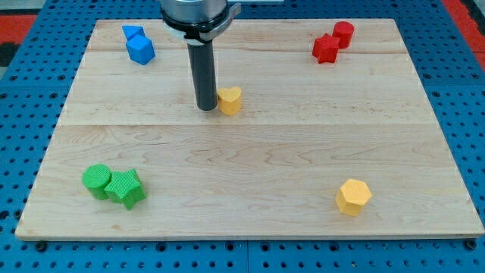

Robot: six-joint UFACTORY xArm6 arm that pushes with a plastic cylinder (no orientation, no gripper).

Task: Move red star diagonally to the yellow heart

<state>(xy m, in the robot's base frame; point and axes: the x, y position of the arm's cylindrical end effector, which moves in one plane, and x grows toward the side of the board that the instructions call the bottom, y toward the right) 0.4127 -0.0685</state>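
The red star [326,48] lies near the view's top right, touching a red cylinder [344,34] just above and right of it. The yellow heart [229,99] lies in the upper middle of the wooden board [250,152]. My tip [206,108] stands right against the heart's left side, far to the left of the red star. The rod rises straight up from the tip to the arm at the view's top.
A blue block pair [139,44] lies at the top left. A green round block [96,180] and a green star [126,188] touch at the bottom left. A yellow hexagon [353,197] lies at the bottom right.
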